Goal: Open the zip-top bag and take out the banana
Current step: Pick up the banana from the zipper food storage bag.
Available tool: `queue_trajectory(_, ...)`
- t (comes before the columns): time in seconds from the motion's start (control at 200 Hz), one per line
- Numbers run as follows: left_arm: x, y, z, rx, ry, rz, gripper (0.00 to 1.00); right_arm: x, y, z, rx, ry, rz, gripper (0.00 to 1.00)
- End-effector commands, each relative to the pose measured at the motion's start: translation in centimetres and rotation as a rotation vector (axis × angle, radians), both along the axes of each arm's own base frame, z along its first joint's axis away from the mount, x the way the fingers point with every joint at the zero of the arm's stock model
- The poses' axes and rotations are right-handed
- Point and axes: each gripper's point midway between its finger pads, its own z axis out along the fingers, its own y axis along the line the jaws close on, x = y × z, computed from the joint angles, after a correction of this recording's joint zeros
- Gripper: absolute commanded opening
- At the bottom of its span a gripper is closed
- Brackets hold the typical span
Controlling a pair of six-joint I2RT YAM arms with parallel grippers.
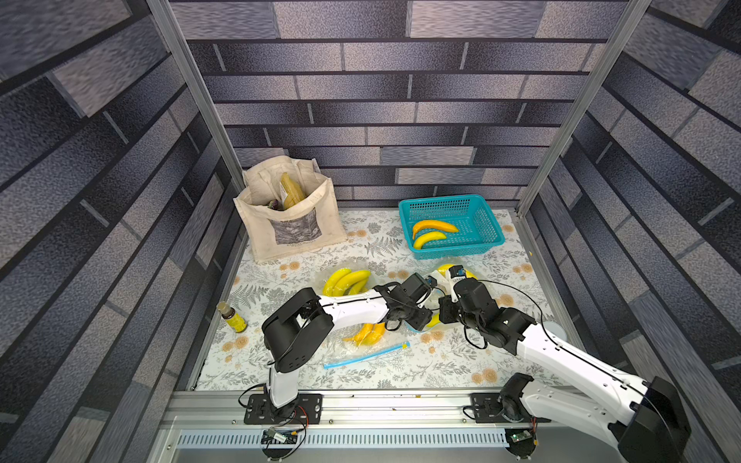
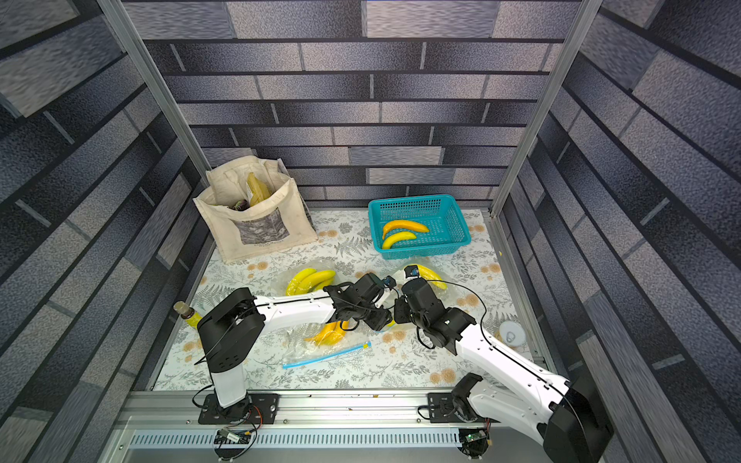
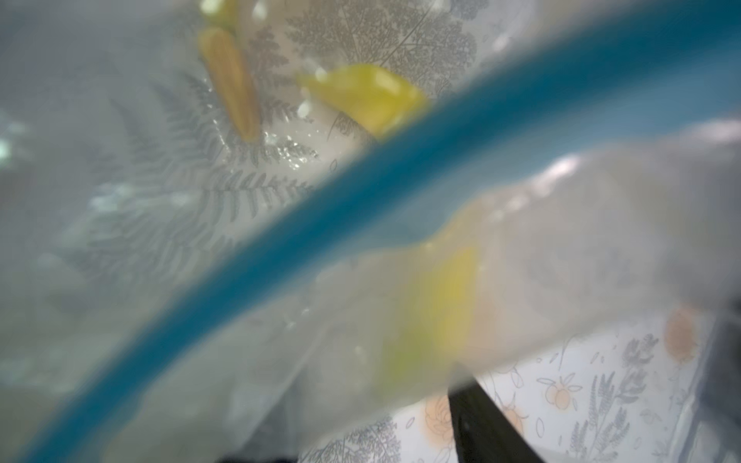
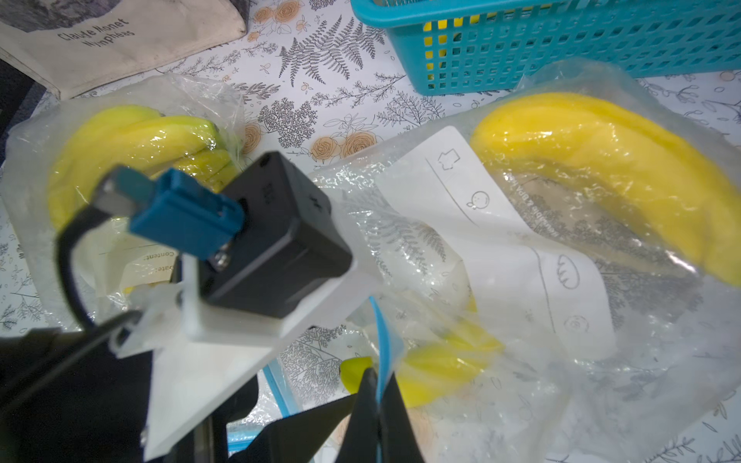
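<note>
A clear zip-top bag (image 4: 521, 260) with a white label lies near the table's middle right. The yellow banana (image 4: 601, 160) inside it also shows in both top views (image 1: 445, 268) (image 2: 433, 276). My right gripper (image 4: 379, 385) is shut on the bag's blue zip strip (image 4: 381, 332) and holds that lip up. My left gripper (image 3: 353, 413) hangs right beside it (image 1: 419, 320). Its jaws stand apart, one black finger (image 3: 481, 425) shows, and the other is veiled by bag film. The strip (image 3: 361, 192) crosses the left wrist view, blurred and very close.
A teal basket (image 1: 441, 198) with two bananas stands at the back right. A cloth tote (image 1: 288, 224) stands at the back left. Behind the left arm lies a bagged banana bunch (image 1: 347, 280), with another bagged bunch (image 1: 367, 334) in front. Bottle (image 1: 232, 318) at left, can (image 2: 512, 332) at right.
</note>
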Motion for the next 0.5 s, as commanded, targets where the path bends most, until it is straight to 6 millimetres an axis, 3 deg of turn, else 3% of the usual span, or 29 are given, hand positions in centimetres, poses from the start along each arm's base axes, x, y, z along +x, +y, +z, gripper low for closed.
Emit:
queue_trajectory(0.0, -0.7, -1.3, 0.5, -0.052, 0.021, -0.073, 0.6, -0.2, 0.0, -0.2, 0.006, 0.0, -0.002, 0.0)
queue_trajectory(0.341, -2.6, -1.8, -1.4, -0.028, 0.065, -0.171, 0.6, 0.0, -0.2, -0.3, -0.01, -0.004, -0.014, 0.0)
queue_trajectory(0.496, -2.3, -1.3, -3.0, 0.043, 0.046, -0.157, 0.6, -0.1, -0.2, -0.1, -0.005, -0.007, -0.011, 0.0)
